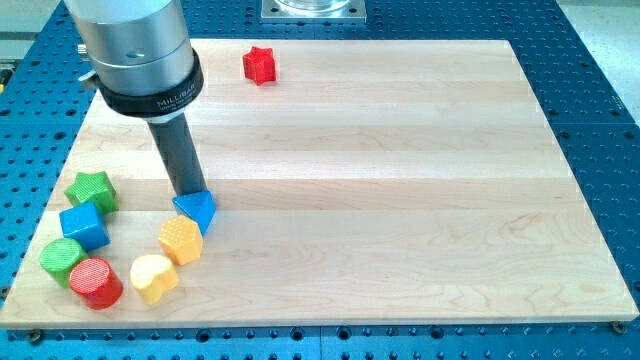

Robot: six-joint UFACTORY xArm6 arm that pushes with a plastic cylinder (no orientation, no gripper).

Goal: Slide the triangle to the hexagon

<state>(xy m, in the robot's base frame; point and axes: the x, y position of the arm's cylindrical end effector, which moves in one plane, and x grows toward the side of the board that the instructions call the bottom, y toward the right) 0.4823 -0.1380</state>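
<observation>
At the board's (400, 150) lower left sits a cluster. The green cylinder (61, 257) is leftmost, with the red cylinder (96, 282) at its 4 o'clock, touching or nearly so. The blue cube (84, 226) lies at 1 o'clock of the green cylinder, and the green star (91, 190) just above the cube at 12. The yellow heart (153, 277) sits at 3 o'clock of the red cylinder.

The hexagon (181, 240), yellow-orange, stands at 1 o'clock of the heart. The triangle (196, 209), blue, is at the hexagon's 1 o'clock, touching it or nearly so.

My tip (187, 194) rests at the triangle's upper edge, at about its 11 o'clock, in contact as far as I can tell. I have no jaws; the rod grasps nothing.

A red star (259, 65) lies well apart, near the top edge, at 1 o'clock of my tip.
</observation>
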